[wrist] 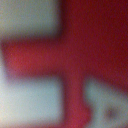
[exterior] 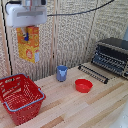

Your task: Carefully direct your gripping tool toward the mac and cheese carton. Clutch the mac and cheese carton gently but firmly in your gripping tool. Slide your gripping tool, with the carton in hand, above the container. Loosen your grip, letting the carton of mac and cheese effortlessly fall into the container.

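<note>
Gripping tool (exterior: pixel 26 35) clamped on the mac and cheese carton (exterior: pixel 28 45) (wrist view only red blur), fingers mostly hidden

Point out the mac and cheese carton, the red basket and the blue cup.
mac and cheese carton (exterior: pixel 30 46), exterior view, front face.
red basket (exterior: pixel 33 88), exterior view, blue-grey rim.
blue cup (exterior: pixel 61 74), exterior view, side wall.
</note>
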Robot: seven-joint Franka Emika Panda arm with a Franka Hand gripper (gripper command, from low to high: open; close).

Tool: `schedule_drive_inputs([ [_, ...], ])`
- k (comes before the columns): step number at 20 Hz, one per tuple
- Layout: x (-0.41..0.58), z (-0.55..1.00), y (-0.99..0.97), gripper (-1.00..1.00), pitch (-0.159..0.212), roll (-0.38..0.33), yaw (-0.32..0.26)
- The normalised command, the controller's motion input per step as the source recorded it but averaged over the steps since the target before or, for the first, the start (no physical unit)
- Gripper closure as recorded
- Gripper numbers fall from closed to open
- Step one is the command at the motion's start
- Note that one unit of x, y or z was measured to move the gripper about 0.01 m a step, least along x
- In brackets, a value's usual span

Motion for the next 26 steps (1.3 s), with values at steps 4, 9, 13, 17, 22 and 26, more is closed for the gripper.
schedule_drive_inputs([
  [4, 0.239, -0.51, 0.94, 1.00, 0.052, -0.046, -0.007],
  [9, 0.301, -0.83, 0.26, 1.00, 0.002, -0.015, -0.070],
  [13, 0.011, -0.83, -0.02, 1.00, 0.027, -0.042, -0.077],
  [17, 0.010, -0.54, 0.00, 1.00, 0.016, -0.002, -0.051],
  [22, 0.028, -0.11, -0.03, -1.00, 0.025, 0.001, -0.004],
  [26, 0.000, 0.42, -0.05, -1.00, 0.031, -0.011, -0.061],
])
